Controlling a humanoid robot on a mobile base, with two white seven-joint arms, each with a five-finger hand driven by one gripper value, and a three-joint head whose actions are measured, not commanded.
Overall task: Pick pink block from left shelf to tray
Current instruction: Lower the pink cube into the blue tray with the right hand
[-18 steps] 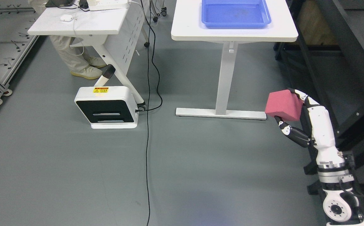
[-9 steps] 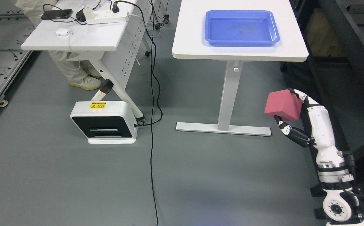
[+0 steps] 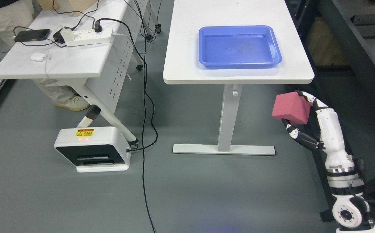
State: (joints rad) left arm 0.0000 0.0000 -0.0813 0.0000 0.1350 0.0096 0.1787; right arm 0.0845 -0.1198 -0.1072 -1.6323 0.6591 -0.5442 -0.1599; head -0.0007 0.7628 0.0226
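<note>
I have the pink block pinched in my right hand at the right of the frame, thumb beneath, fingers over its top far edge. It looks like a matte, slightly tilted foam cube. The blue tray lies up-left on the white counter, well apart.

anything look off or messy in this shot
Nothing is spilled or damaged. The right hand grips the pink foam block off the table's right side, lower in the picture than the empty blue plastic tray. One untidy spot: a loose black cable trailing across the grey floor.
</note>
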